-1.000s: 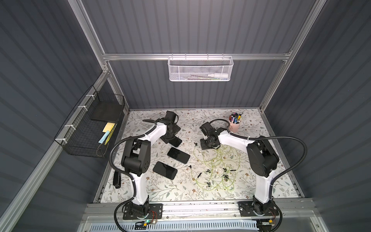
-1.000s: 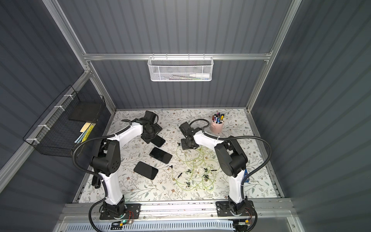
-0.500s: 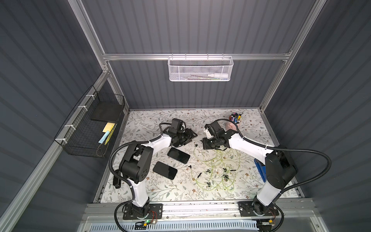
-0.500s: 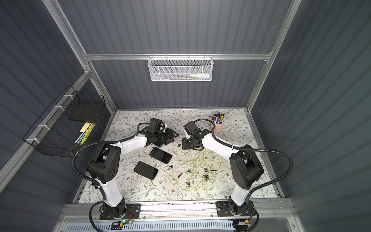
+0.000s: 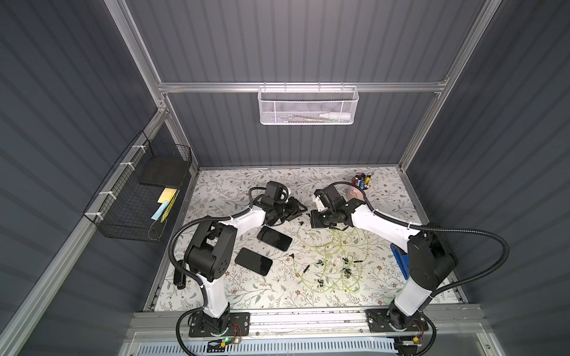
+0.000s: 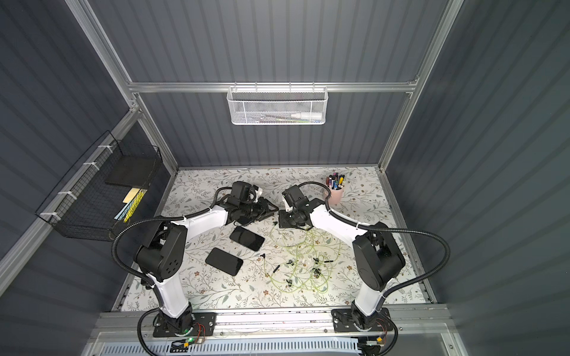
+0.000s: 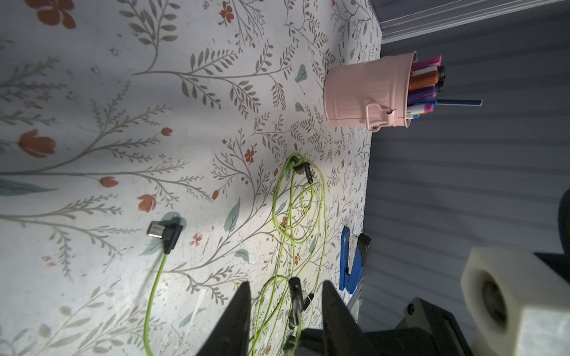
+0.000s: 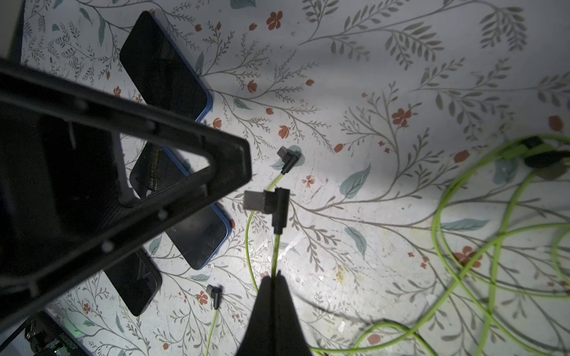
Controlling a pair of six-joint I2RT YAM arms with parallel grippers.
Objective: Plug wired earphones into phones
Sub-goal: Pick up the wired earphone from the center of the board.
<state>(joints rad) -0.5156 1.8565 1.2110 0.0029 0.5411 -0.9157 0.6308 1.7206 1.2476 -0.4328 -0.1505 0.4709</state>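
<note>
The wired earphones (image 5: 330, 262) (image 6: 296, 262) lie as a tangle of yellow-green cable on the floral mat. My right gripper (image 8: 274, 276) (image 5: 314, 218) is shut on one cable just behind its black angled plug (image 8: 268, 203), which is held above the mat. My left gripper (image 7: 287, 288) (image 5: 300, 210) faces it, jaws open and partly drawn in on either side of that plug (image 7: 294, 296), touching neither side. Two phones (image 5: 274, 238) (image 5: 253, 261) lie flat in both top views. The right wrist view shows three phones (image 8: 163, 64) (image 8: 191, 234) (image 8: 132, 283) behind the left fingers (image 8: 129, 185).
A pink pen cup (image 5: 359, 189) (image 7: 367, 92) stands at the back right. A blue object (image 5: 399, 255) (image 7: 351, 262) lies at the right edge, a black oblong device (image 5: 179, 277) at the left edge. Loose plugs (image 7: 166, 234) (image 8: 215, 294) rest on the mat.
The left arm swung toward the middle and both arms now face each other. The left gripper left the back phone and its jaws narrowed. The right gripper stayed shut on the cable.
</note>
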